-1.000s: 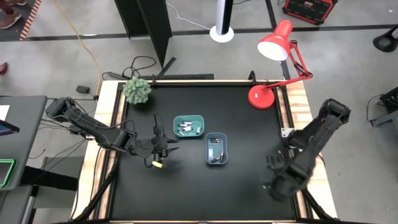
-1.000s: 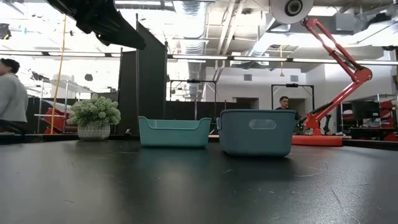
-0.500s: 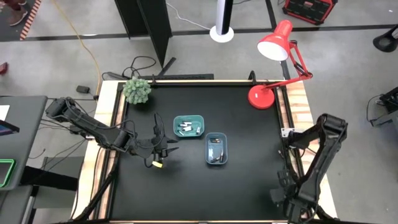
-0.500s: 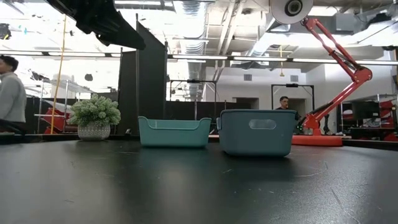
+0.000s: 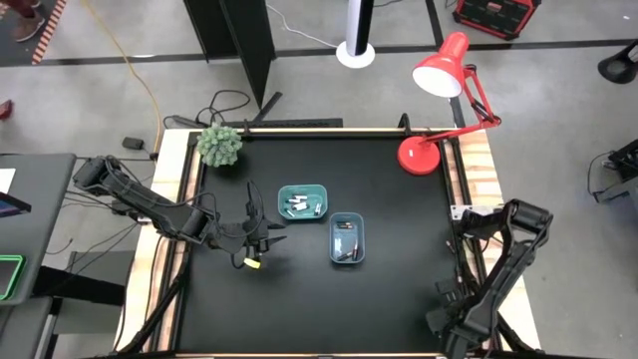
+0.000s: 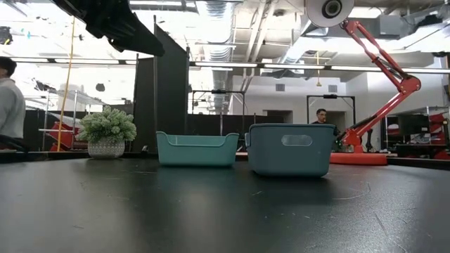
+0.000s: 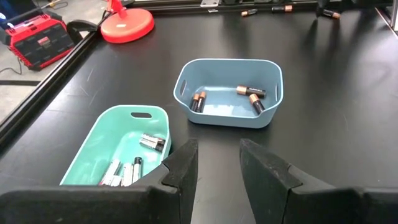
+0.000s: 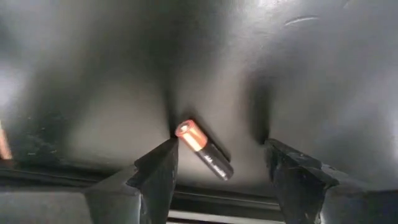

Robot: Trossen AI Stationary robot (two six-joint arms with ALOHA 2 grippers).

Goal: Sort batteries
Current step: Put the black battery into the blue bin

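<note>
A dark battery [image 8: 205, 152] with a copper end lies flat on the black table, close to the edge rail. My right gripper [image 8: 221, 144] [image 5: 444, 317] points down over it at the table's near right corner, open, with one finger on either side. My left gripper [image 7: 217, 149] [image 5: 261, 239] hovers left of the trays, open with nothing between its fingers. The teal tray [image 7: 93, 155] [image 5: 302, 202] holds several silver batteries [image 7: 124, 169]. The blue tray [image 7: 230, 121] [image 5: 347, 239] holds several dark batteries [image 7: 252, 93].
Loose dark batteries [image 7: 249, 12] lie along the rail at the table's right edge. A red lamp [image 5: 429, 150] stands at the far right corner and a small potted plant [image 5: 219, 146] at the far left. The two trays [image 6: 197, 149] [image 6: 290, 149] stand mid-table.
My right gripper has swung toward the table's near edge, come down and tipped to point steeply at the table by the near right corner.
</note>
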